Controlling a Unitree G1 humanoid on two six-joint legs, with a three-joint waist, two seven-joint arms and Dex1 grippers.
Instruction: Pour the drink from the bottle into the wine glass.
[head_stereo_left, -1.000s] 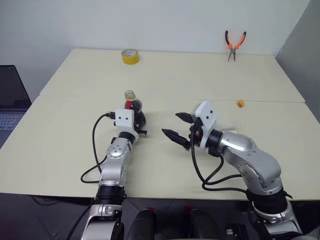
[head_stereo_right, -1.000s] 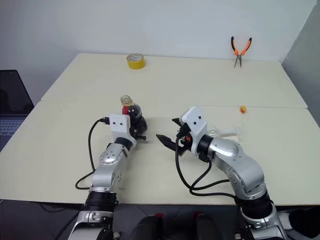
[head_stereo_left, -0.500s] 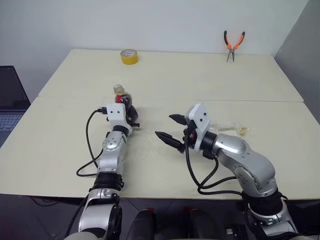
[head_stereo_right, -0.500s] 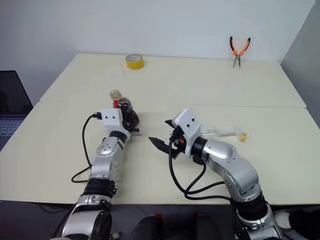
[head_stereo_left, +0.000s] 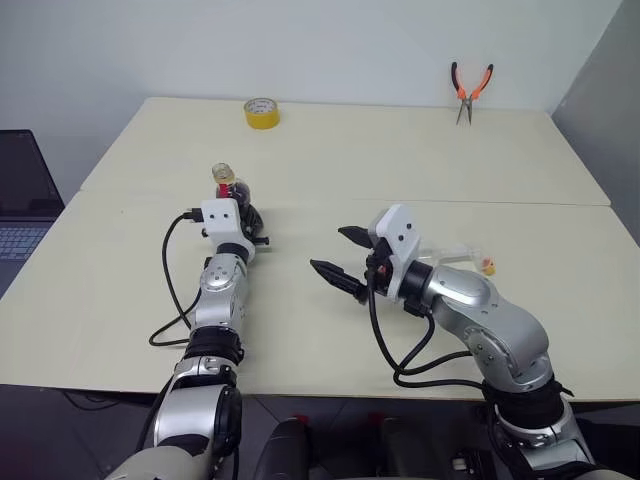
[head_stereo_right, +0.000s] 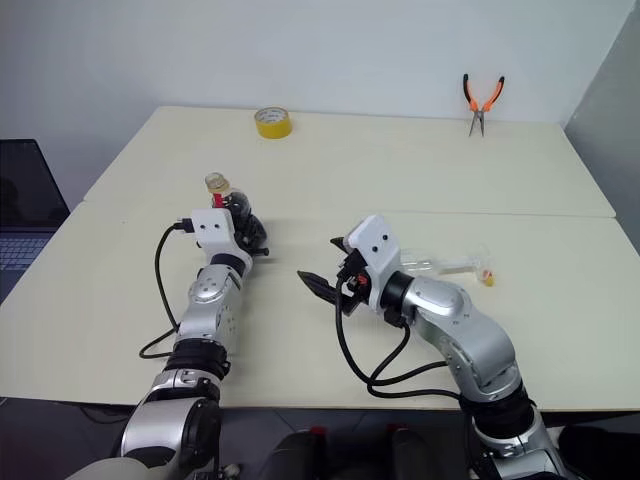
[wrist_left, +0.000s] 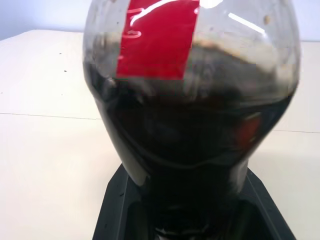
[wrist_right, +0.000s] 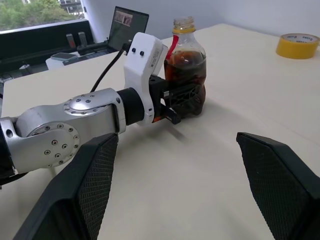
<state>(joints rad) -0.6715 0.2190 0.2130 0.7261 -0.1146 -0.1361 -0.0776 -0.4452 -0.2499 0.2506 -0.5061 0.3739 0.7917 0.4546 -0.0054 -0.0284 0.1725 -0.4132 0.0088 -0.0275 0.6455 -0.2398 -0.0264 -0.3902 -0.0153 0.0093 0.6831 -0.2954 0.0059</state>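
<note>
Nearest the camera, the right gripper (head_stereo_left: 338, 252) hung over the table (head_stereo_left: 120, 280) with its fingers spread wide, holding nothing. Just behind its arm the wine glass (head_stereo_left: 450, 256) lay tipped on its side, apparently empty, so pouring hadn't started and the glass probably needed standing up first. Further back on the left, the left gripper (wrist_right: 172, 100) was pinched around the bottle (wrist_right: 184, 70), upright, cap apparently off, roughly two-thirds full of the drink (wrist_left: 190, 135).
</note>
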